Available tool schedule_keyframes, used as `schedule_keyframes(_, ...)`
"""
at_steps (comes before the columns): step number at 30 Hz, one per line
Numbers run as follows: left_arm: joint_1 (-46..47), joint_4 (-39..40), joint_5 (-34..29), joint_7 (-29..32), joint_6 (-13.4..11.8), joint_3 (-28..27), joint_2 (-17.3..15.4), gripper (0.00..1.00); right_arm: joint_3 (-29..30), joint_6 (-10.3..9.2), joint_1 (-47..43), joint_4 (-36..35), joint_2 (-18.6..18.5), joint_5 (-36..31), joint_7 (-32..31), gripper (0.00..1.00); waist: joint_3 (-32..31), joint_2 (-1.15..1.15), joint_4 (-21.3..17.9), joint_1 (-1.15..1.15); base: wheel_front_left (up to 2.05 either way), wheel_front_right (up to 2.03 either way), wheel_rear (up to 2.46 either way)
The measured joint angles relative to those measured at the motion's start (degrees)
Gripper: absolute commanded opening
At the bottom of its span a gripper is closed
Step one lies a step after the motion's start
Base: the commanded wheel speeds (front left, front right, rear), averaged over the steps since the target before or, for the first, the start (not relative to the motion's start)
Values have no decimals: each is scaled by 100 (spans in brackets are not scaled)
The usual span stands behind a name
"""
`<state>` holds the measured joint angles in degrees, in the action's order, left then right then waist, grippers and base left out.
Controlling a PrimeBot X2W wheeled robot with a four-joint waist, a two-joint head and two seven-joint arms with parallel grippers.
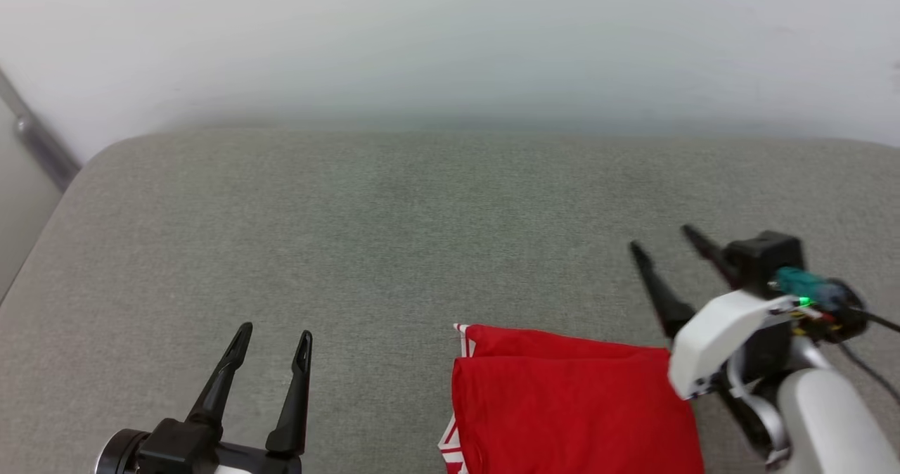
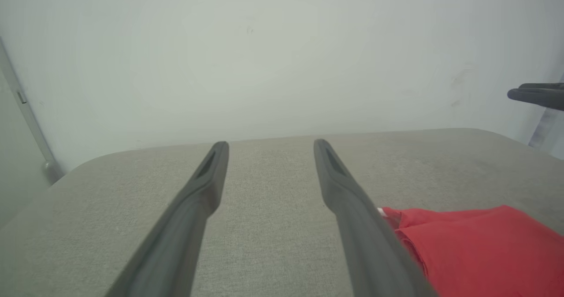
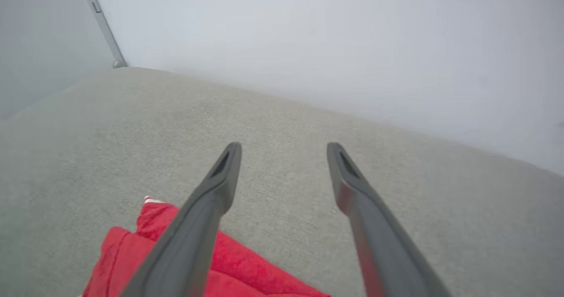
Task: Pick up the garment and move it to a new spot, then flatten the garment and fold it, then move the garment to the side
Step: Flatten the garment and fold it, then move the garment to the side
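Grey cushion (image 1: 422, 235); right claw (image 1: 661, 238) splayed, angled leftward beside garment (image 1: 569, 404).

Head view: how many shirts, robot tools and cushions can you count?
Shirts: 1, the folded red jersey shirt
Tools: 2, the left black two-fingered tool and the right black two-fingered tool
Cushions: 1, the grey fabric cushion
Total: 4

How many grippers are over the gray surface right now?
2. The left gripper is at lower left, open and empty; the right gripper is at the right, open, beside the folded garment.
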<state>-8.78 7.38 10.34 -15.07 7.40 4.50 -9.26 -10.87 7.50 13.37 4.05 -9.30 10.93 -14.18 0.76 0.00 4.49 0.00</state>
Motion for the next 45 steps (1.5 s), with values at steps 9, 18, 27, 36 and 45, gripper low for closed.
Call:
schedule_keyframes(9, 83, 25, -1, 0, 0, -14, 73, 100, 1002, 0, -443, -445, -257, -280, 1118, 100, 114, 0, -289, 0, 0, 0, 0)
schedule_keyframes(18, 123, 11, 94, 0, 0, 8, 122, 100, 1673, 0, -1288, -929, 7, -326, 2046, 100, 245, 0, -370, 0, 0, 0, 0)
schedule_keyframes(27, 108, 52, 159, 0, 0, 0, 198, 100, 1441, 0, -1592, -976, 264, -324, 2392, 100, 232, 0, -382, 0, 0, 0, 0)
schedule_keyframes(36, 92, 49, 142, 0, 0, 52, 187, 100, 1339, 0, -1600, -926, 255, -210, 2258, 100, 260, 0, -310, 0, 0, 0, 0)
schedule_keyframes(45, 181, 45, 99, 0, 0, 91, 179, 100, 808, 0, -1770, -1042, -180, 588, -33, 100, 448, 0, -241, 0, 0, 0, 0)
